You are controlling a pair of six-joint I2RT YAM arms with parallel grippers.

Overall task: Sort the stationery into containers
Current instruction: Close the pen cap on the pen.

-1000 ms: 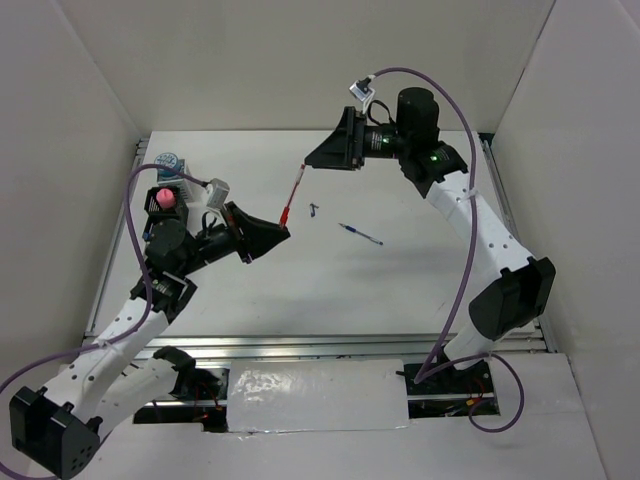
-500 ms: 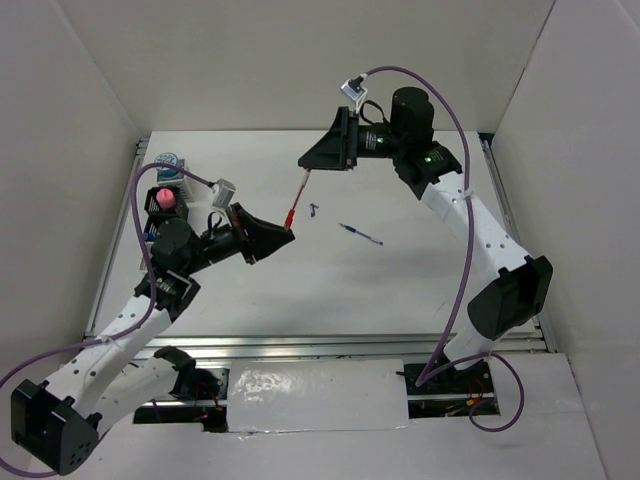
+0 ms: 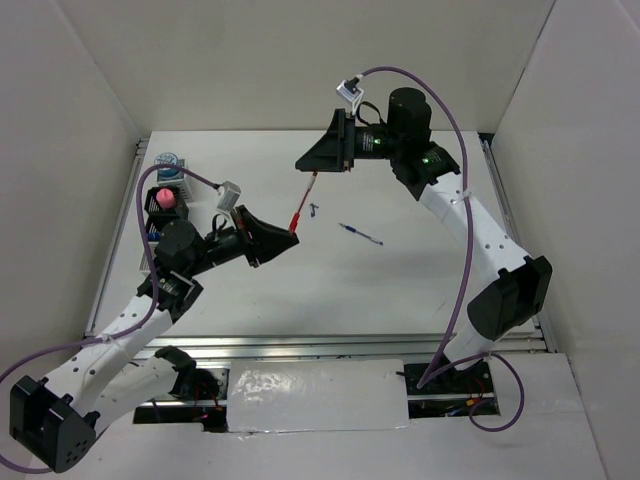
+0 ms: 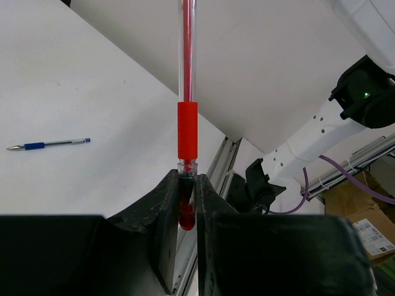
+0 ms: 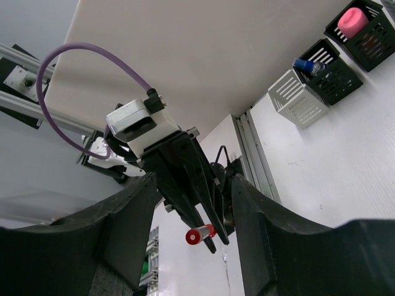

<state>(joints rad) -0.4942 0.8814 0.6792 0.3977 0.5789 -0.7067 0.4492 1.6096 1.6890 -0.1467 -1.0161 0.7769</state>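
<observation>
We are holding the red pen [image 3: 303, 203] aloft over the tabletop's [image 3: 330, 290] middle, with the left tool [image 4: 187, 185] clamped on its lower end. The right tool [image 3: 302, 163], fingers apart, is framing the upper tip, so we are centring it before closing.

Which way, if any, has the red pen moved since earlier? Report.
Yes: the red plastic pen shifted right, toward the blue pen, which stayed put.

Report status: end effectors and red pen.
Left end effector shut on red pen, one end. Right end effector open at its other end. Blue pen on table, apart.
</observation>
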